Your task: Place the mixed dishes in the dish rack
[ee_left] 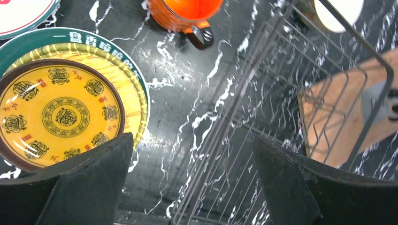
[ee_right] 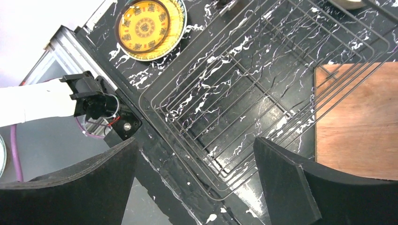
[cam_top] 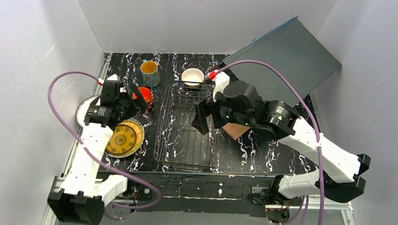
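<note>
- The yellow ornate plate (cam_top: 124, 138) lies flat toward the near-left corner of the table (cam_top: 235, 160). Its green rim carries white Chinese characters I cannot read with certainty.
- The dish rack (cam_top: 186, 124) stands mid-table, nothing in it, its long axis running near to far.
- The left pincer (ee_left: 192, 187), wide and empty, hovers between plate and rack. The plate is just beside it on the near-left, so this arm looks nearer.
- The right pincer (ee_right: 195, 183), also wide and empty, hangs over the rack.
- Farther off are the orange mug (cam_top: 146, 95) and the white plate (cam_top: 84, 110) at the left edge.
- Farthest are the blue patterned mug (cam_top: 150, 73) and the bowl (cam_top: 193, 76).
</note>
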Tool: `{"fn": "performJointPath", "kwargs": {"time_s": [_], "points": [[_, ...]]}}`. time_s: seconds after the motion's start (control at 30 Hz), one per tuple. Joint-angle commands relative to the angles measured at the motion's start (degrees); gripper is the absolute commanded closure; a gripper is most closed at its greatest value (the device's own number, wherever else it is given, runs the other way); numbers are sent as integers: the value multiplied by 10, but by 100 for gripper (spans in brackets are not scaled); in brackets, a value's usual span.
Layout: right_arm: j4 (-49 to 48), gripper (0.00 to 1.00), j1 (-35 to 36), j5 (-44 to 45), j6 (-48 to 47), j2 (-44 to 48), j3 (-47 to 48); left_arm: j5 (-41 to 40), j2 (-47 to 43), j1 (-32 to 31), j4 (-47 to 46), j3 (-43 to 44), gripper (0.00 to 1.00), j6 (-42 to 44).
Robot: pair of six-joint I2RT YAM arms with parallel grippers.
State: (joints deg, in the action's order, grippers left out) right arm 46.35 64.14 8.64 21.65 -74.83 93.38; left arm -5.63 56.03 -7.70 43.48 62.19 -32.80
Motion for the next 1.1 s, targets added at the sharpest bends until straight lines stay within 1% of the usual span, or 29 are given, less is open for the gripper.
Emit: {"fn": "performJointPath", "kwargs": {"time_s": [0.0,0.07,0.1,0.2,0.37,0.47,0.57,0.63,0.77,0.87,0.9,1.0,1.07], "points": [[-55,0,1,8,-28,37,-11,36,69,65,-37,30,1,-39],[-46,0,1,31,-35,39,-4,21,111,76,-49,57,1,-51],[-43,0,1,39,-39,40,1,17,134,92,-54,70,1,-54],[-42,0,1,46,-48,42,9,22,213,120,-67,106,1,-59],[-51,0,1,44,-51,44,4,87,339,156,-81,163,1,-41],[-50,0,1,45,-46,36,4,109,413,166,-57,209,12,-10],[-42,0,1,43,-43,25,13,139,462,167,-40,232,28,26],[-33,0,1,43,-43,16,25,150,468,167,-64,205,35,31],[-12,0,1,37,-46,-9,55,164,467,164,-108,156,43,32],[-6,0,1,35,-47,-30,72,175,492,160,-114,160,50,33],[-6,0,1,35,-48,-38,77,172,501,160,-108,165,56,37],[-6,0,1,32,-46,-60,91,162,514,159,-88,183,71,45],[-3,0,1,30,-44,-72,98,166,507,160,-90,182,78,44]]}}
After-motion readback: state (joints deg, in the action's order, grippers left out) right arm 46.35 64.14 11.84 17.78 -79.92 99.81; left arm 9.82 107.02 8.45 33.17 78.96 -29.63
